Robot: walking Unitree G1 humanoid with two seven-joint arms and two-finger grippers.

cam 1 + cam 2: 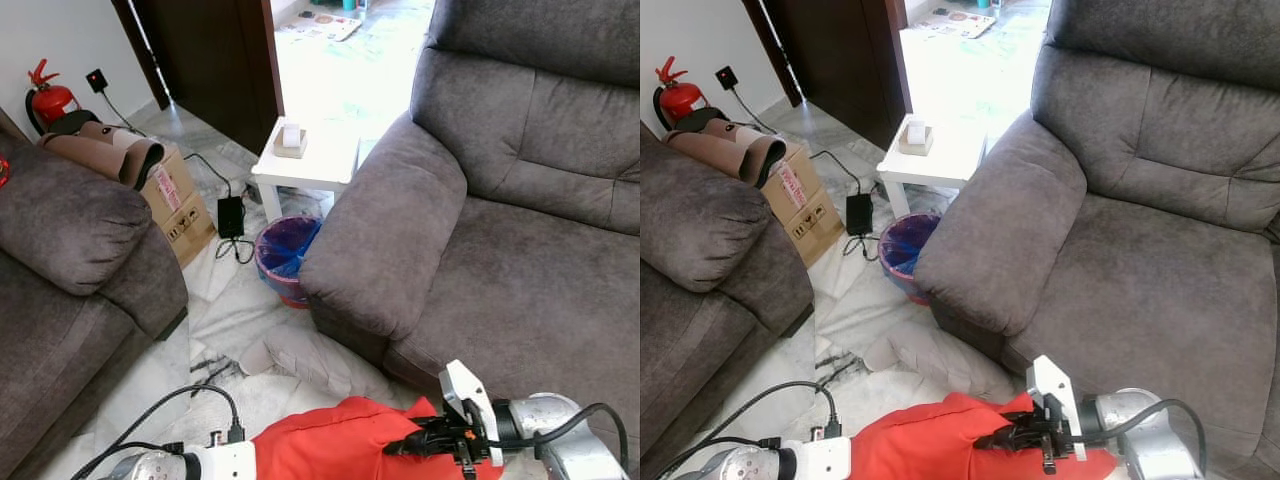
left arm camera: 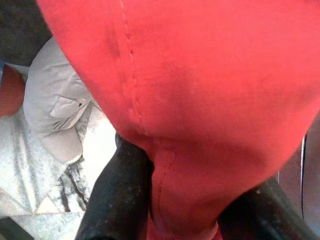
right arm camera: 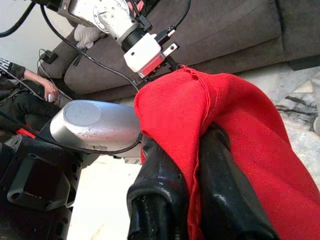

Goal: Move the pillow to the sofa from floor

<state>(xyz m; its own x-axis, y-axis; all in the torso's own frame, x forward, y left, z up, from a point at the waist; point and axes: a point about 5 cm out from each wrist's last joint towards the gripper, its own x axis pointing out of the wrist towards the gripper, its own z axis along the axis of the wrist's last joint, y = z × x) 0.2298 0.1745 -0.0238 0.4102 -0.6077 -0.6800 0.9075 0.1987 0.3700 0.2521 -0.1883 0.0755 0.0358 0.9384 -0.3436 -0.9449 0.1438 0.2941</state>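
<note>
So the red pillow (image 1: 340,440) is held off the floor between both arms, low in front of the grey sofa (image 1: 520,260). The left gripper (image 2: 175,220) has its fingers (image 2: 117,200) clamped on a fold of red fabric, and the right gripper (image 3: 195,185) is pinched on another bunch of it (a cloth-only hold, probably slippery). To be done well, the pillow should be lifted level, both grips kept tight, and carried over the seat cushion before anything gets let go. Counted: one red pillow, two sofas, one white side table (image 1: 305,160), one bin (image 1: 285,255).
</note>
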